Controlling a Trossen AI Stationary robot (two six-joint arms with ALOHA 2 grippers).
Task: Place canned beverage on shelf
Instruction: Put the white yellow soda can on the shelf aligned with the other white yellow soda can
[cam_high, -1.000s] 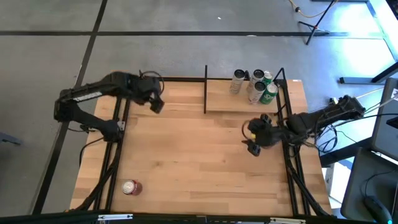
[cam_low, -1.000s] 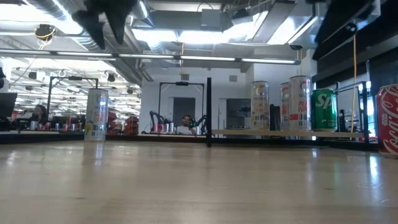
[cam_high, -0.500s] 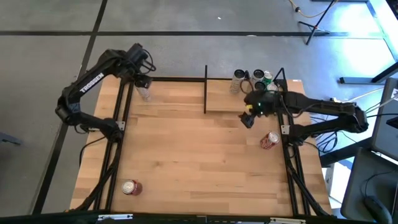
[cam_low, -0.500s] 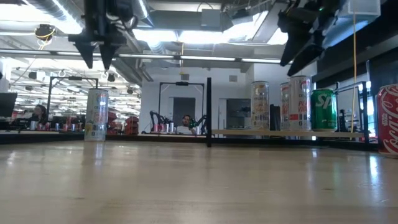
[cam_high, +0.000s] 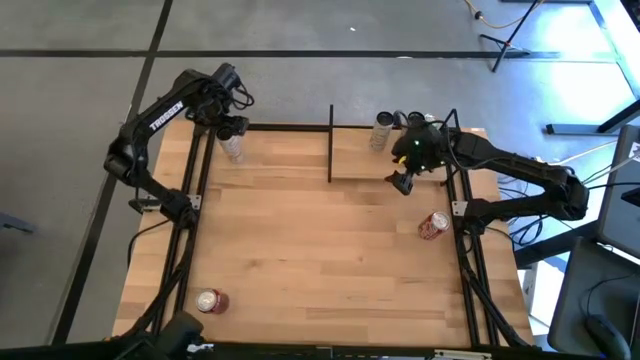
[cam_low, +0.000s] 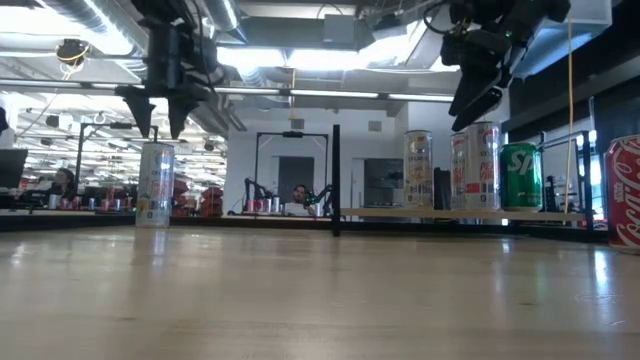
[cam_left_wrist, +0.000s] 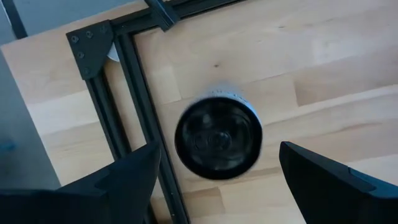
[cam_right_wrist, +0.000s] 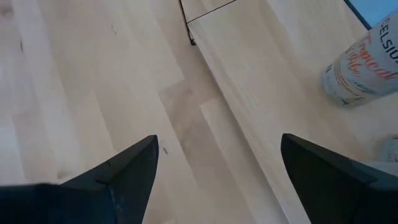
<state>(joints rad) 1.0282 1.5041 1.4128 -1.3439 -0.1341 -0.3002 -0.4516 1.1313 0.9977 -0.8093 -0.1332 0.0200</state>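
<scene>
Red cans are standing at the table's (cam_high: 320, 250) near-left corner (cam_high: 211, 301) and right edge (cam_high: 433, 225), the middle lying bare; the left gripper (cam_high: 232, 128), jaws wide, is hovering over the slim can (cam_high: 232, 150) at the far-left corner; the right gripper (cam_high: 402, 182), wide and empty, is now hanging nearer the shelf's (cam_high: 355, 160) front edge
</scene>
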